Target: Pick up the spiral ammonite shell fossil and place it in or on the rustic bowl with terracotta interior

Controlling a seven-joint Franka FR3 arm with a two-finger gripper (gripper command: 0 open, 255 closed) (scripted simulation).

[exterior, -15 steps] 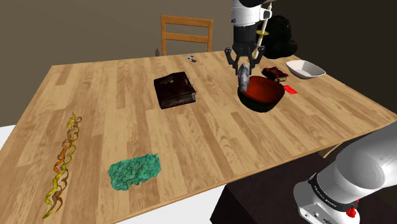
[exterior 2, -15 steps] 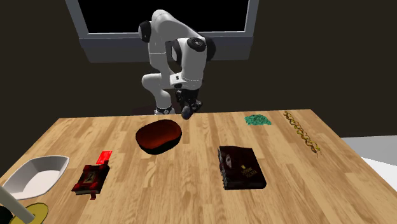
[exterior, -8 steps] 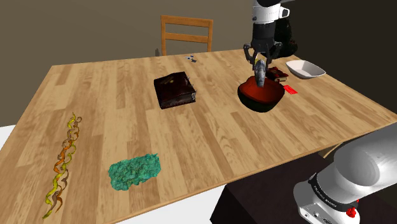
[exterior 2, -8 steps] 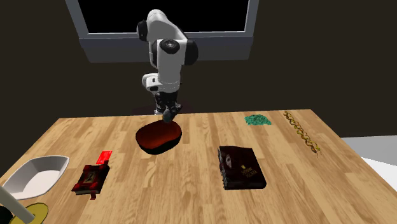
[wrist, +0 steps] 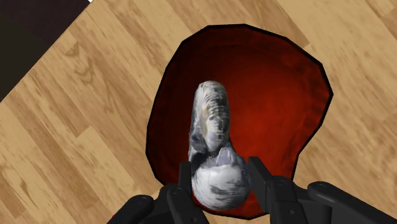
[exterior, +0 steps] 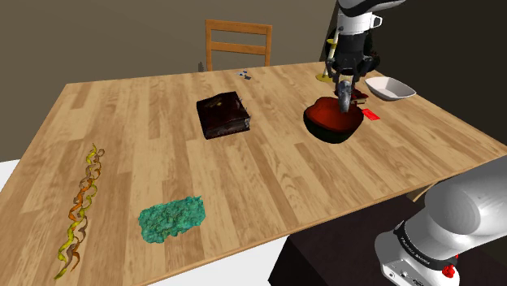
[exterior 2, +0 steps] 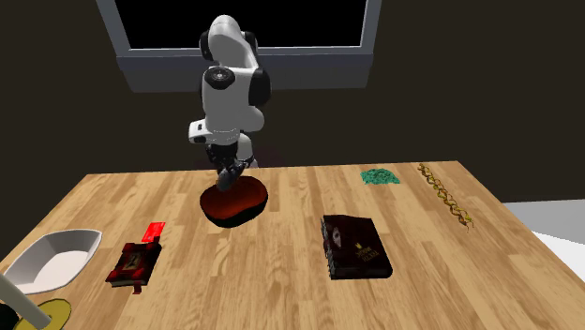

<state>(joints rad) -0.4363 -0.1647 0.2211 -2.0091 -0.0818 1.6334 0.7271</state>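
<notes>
Gripper (wrist: 220,170) clasps shell (wrist: 210,124); bowl (wrist: 289,95) (red inside) below.

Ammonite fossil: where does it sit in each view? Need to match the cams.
Shoulder view: the fossil is at the upper right, in the gripper, over the bowl.
Second exterior view: the fossil is left of centre, over the bowl.
Wrist view: the fossil is clasped in the gripper, with the bowl behind it.
Shared landmark: the dark bowl with the red interior.
</notes>
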